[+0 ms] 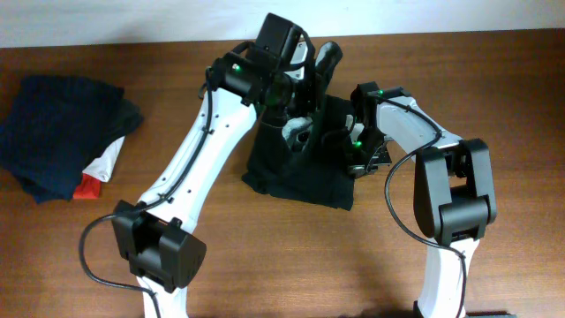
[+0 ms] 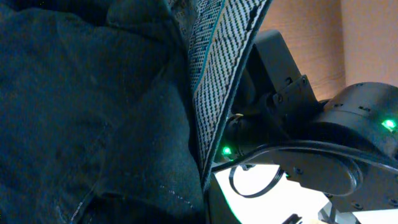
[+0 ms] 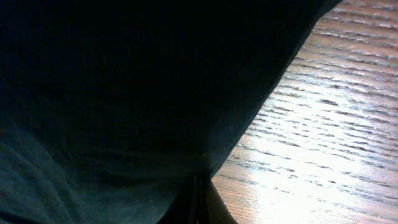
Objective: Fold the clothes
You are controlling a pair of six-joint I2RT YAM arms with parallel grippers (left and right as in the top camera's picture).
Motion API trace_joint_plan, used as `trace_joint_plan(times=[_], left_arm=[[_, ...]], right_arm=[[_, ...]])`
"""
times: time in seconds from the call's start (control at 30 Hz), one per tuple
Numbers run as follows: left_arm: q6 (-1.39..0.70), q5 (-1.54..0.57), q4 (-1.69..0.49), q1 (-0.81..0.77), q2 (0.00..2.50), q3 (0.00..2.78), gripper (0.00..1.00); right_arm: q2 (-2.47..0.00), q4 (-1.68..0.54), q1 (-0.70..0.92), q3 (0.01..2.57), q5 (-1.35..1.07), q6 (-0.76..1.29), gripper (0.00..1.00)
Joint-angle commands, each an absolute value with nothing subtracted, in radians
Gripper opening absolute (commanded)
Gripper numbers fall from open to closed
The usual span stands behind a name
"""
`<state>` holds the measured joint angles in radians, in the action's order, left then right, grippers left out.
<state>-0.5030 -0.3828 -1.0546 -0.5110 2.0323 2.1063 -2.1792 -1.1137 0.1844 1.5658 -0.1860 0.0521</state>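
The clothes (image 1: 296,181) are a black garment lying bunched on the wooden table at centre. My left gripper (image 1: 297,134) holds up its upper middle. In the left wrist view dark cloth (image 2: 93,112) fills the left half of the frame and hides the fingers, and a woven pale edge trim (image 2: 221,68) hangs just in front, so the gripper appears shut on the cloth. My right gripper (image 1: 357,157) is at the garment's right edge. In the right wrist view its fingers (image 3: 200,202) are pressed together with black cloth (image 3: 124,93) pinched between them, just above the table.
A stack of folded navy-blue garments (image 1: 62,132) lies at the far left, with a small white-and-red piece (image 1: 97,175) tucked under it. The two arms stand close together over the garment. Bare wood (image 3: 336,124) lies right of the cloth.
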Motion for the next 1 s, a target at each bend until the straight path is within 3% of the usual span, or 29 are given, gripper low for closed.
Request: trace_joint_plan(times=[0.0, 0.03, 0.07, 0.17, 0.4, 0.5, 0.57, 0.67, 0.97], left_arm=[[-0.534, -0.374, -1.027, -0.524, 2.051, 2.136, 0.22], [-0.533, -0.374, -1.022, -0.524, 2.051, 2.136, 0.41], [-0.529, -0.374, -1.011, -0.518, 2.051, 2.136, 0.53], [-0.51, -0.383, -1.003, -0.464, 2.049, 2.138, 0.6], [-0.413, -0.316, -0.995, -0.278, 2.049, 2.139, 0.68], [-0.413, -0.31, -0.995, -0.208, 2.05, 2.139, 0.7], [-0.413, -0.31, -0.995, -0.188, 2.056, 2.139, 0.7], [-0.375, -0.31, -0.995, -0.185, 2.08, 2.139, 0.73], [-0.163, -0.445, -0.965, -0.196, 2.304, 2.139, 0.8]], right_arm=[[-2.217, -1.125, 0.196, 1.53, -0.202, 0.053, 0.04], [-2.217, -1.135, 0.194, 1.534, -0.202, 0.053, 0.04], [-2.217, -1.153, 0.188, 1.546, -0.199, 0.053, 0.04], [-2.217, -1.275, 0.134, 1.66, -0.116, 0.073, 0.06], [-2.217, -1.551, -0.046, 2.084, -0.048, 0.091, 0.07], [-2.217, -1.644, -0.081, 2.27, -0.168, 0.057, 0.07], [-2.217, -1.674, -0.07, 2.341, -0.352, -0.086, 0.07], [-2.217, -1.692, -0.033, 2.348, -0.495, -0.208, 0.07], [-2.217, -1.559, 0.125, 2.043, -0.494, -0.21, 0.05]])
